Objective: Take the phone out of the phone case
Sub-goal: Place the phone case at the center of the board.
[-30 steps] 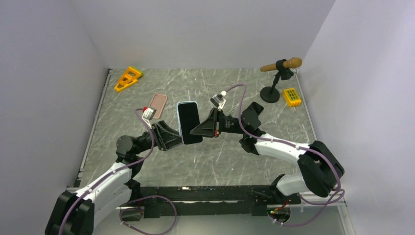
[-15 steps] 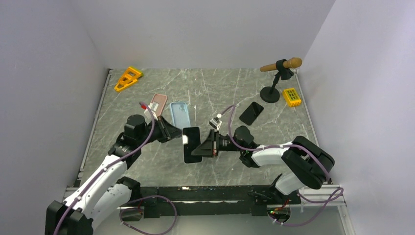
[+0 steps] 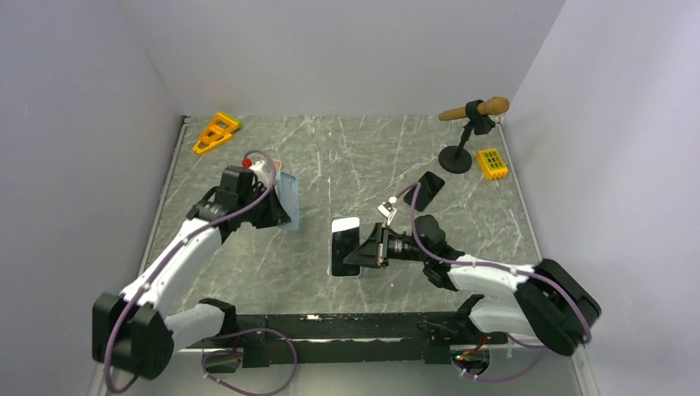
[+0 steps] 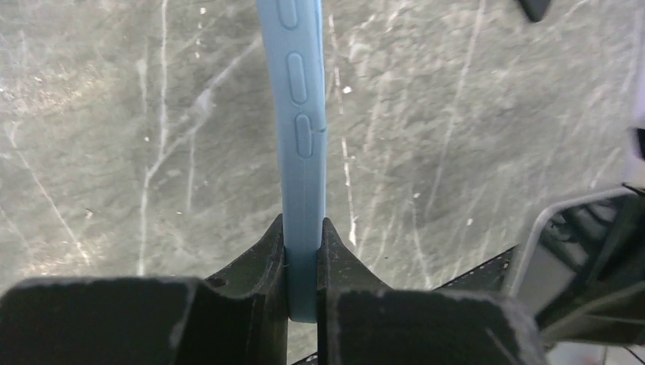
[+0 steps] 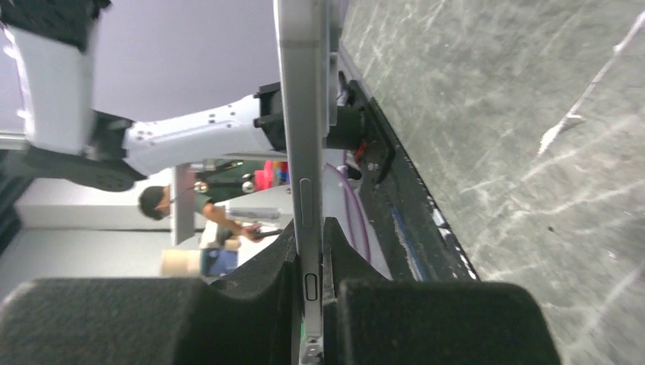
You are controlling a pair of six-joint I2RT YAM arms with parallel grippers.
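Seen from above, the left arm hides most of a pink item (image 3: 275,166) behind it. The phone (image 3: 344,245) is held well above the desk (image 3: 347,148). The left wrist view cuts off the upper end of the phone case (image 4: 301,114).

A second ago the right gripper held the phone at mid-desk, and the left was closing on the case. Now the two are well apart: the left gripper (image 3: 279,216) has carried the empty case to the left, and the right gripper (image 3: 364,252) has drawn the phone toward the near edge. Each gripper is clamped tight on the edge of what it holds.

The case is pale blue, seen edge-on, with raised buttons. The phone is slim and silver-sided, its dark screen glaring white at the top.
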